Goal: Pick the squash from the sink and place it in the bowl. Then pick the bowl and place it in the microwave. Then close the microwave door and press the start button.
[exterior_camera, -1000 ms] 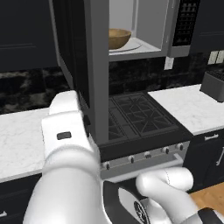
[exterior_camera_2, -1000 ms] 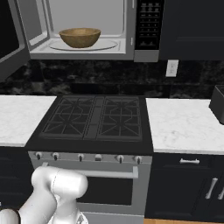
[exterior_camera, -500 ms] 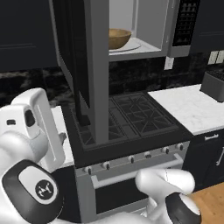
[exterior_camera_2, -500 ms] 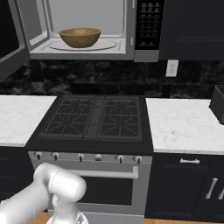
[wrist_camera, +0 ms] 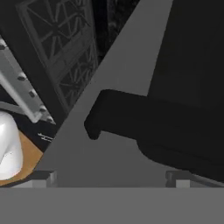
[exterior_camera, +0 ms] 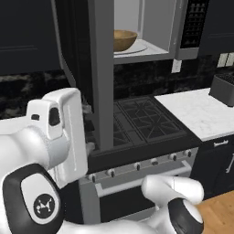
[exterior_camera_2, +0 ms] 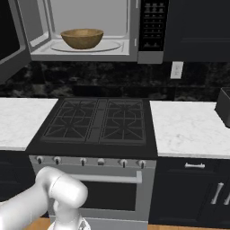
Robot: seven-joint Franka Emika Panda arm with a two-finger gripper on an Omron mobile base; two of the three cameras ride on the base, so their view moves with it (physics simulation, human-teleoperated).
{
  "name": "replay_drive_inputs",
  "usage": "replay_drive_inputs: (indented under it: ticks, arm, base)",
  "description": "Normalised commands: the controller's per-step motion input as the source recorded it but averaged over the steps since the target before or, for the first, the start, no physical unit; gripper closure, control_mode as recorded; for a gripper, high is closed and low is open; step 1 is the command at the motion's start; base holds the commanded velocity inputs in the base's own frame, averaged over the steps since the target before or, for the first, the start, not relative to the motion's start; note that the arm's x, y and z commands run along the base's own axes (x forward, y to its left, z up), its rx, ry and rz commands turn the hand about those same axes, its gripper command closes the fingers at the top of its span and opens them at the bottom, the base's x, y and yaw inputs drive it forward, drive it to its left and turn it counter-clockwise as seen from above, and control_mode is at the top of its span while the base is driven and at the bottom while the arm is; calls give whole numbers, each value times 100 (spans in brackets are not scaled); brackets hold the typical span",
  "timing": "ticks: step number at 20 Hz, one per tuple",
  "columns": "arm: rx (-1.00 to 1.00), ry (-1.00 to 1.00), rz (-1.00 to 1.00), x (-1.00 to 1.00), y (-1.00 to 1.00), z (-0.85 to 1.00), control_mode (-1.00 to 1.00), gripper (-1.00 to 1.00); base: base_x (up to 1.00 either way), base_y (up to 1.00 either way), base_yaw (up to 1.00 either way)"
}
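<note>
The microwave (exterior_camera_2: 90, 31) stands open above the stove with the wooden bowl (exterior_camera_2: 82, 38) (exterior_camera: 124, 39) on its turntable. The squash is hidden; I cannot see into the bowl. The sink is out of view. The microwave door (exterior_camera: 101, 77) swings out to the left and shows edge-on in the left base view. My gripper (exterior_camera: 89, 129) sits just left of that door edge, open and holding nothing. In the hand view the gripper (wrist_camera: 109, 177) faces the door's grey frame (wrist_camera: 118, 61) and its dark handle (wrist_camera: 131, 116) at close range. The black keypad strip (exterior_camera_2: 152, 24) is at the microwave's right.
A black gas stove (exterior_camera_2: 99, 121) with a row of knobs (exterior_camera_2: 90, 161) and an oven handle lies below the microwave. White marble counters (exterior_camera_2: 188, 128) flank it. A dark box-shaped appliance (exterior_camera: 224, 89) stands on the right counter.
My hand has swung up and to the right, from low at the left to right beside the open door's edge. The bowl and the door have not moved.
</note>
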Motion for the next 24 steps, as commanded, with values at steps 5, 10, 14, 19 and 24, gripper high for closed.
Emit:
replay_drive_inputs:
  ticks: [5, 10, 14, 19, 24]
  arm:
    - [4, 3, -15, 7, -84, 0, -100, -100]
    - [4, 0, -15, 1, -95, 0, -100, -100]
    - [2, 3, -15, 47, -100, 0, -100, -100]
    - [0, 6, -6, 98, -100, 0, -100, -100]
    - [0, 8, 0, 100, -100, 0, -100, -100]
  base:
    - [0, 0, 0]
    - [0, 0, 0]
    - [0, 0, 0]
    - [0, 0, 0]
    - [0, 0, 0]
